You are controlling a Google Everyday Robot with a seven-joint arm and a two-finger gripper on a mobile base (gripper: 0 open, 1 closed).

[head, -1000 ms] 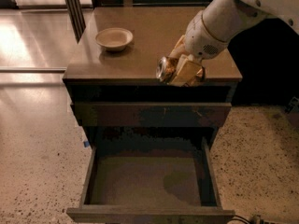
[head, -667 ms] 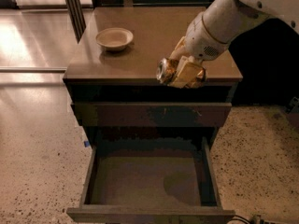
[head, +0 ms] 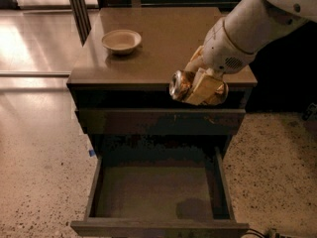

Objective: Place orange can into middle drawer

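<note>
The orange can (head: 184, 86) is shiny golden-orange and lies on its side in my gripper (head: 200, 86), which is shut on it. The white arm (head: 247, 31) reaches in from the upper right. Can and gripper hang just past the front edge of the cabinet top (head: 158, 48), in front of the closed upper drawer front (head: 158, 120). The middle drawer (head: 158, 192) is pulled out wide below, a dark shallow tray with nothing on its floor. The can is above the drawer's back right part.
A pale round bowl (head: 122, 40) stands on the cabinet top at the left. Speckled floor (head: 39, 172) lies on both sides of the cabinet. A dark post (head: 78, 9) stands at the back left.
The gripper with the can has moved forward, from over the cabinet top's front edge to just in front of it, above the open drawer.
</note>
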